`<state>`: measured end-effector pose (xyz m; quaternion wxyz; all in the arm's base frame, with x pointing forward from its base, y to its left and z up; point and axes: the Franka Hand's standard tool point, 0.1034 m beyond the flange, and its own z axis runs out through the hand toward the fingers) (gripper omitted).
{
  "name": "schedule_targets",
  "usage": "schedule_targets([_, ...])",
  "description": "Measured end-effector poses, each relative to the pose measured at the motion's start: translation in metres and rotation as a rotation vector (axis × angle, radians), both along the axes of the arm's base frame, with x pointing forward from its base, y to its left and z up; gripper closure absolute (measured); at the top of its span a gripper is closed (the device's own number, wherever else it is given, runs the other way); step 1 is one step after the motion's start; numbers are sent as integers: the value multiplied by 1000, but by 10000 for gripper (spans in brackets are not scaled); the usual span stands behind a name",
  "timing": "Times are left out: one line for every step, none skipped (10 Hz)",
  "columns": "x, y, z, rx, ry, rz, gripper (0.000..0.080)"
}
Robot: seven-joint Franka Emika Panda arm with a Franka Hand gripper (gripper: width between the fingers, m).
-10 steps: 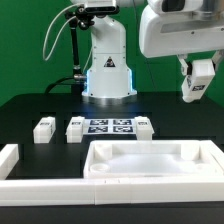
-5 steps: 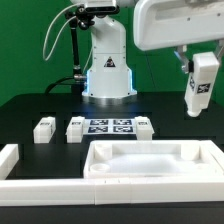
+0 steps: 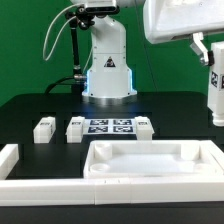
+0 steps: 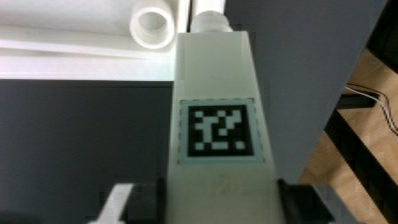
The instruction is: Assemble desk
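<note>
The desk top (image 3: 150,160), a wide white tray with a raised rim, lies at the front of the black table. Three small white legs stand behind it: one (image 3: 44,128) at the exterior view's left, one (image 3: 76,129) beside it, one (image 3: 145,127) further right. My gripper (image 3: 210,55) is at the exterior view's right edge, shut on the fourth leg (image 3: 215,95), which hangs upright well above the table. In the wrist view this leg (image 4: 221,90) fills the middle with its square tag facing the camera, between my gripper's (image 4: 221,205) dark fingers (image 4: 294,200).
The marker board (image 3: 110,126) lies flat between the legs. White border rails run along the front (image 3: 60,190) and the left (image 3: 10,158). The robot's base (image 3: 107,70) stands at the back middle.
My gripper has carried the leg toward the exterior view's right edge and a little higher. The leg now hangs upright. The parts on the table have not moved.
</note>
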<state>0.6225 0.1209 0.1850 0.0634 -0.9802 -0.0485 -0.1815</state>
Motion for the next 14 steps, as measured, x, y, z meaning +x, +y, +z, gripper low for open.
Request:
schedule_targets([11, -25, -10, -28, -5, 52, 511])
schedule_targets([19, -28, -12, -23, -13, 40, 511])
schedule_targets([20, -25, -15, -22, -26, 42, 511])
schedule_targets([20, -26, -15, -23, -25, 41, 511])
schedule_targets([20, -26, -15, -23, -25, 41, 511])
schedule_targets([20, -26, -15, -23, -24, 41, 511])
schedule_targets([21, -27, -16, -26, -39, 45, 511])
schedule_targets([27, -33, -17, -38, -116, 45, 511])
schedule_targets([25, -34, -22, -41, -137, 42, 511])
schedule_targets([25, -32, -24, -40, -143, 43, 511])
schedule_targets([25, -30, -31, -40, -148, 44, 511])
schedule_targets([23, -28, -38, -36, -137, 41, 511])
schedule_targets([21, -22, -43, -32, -130, 43, 511])
schedule_targets([20, -20, -46, -32, -126, 47, 511])
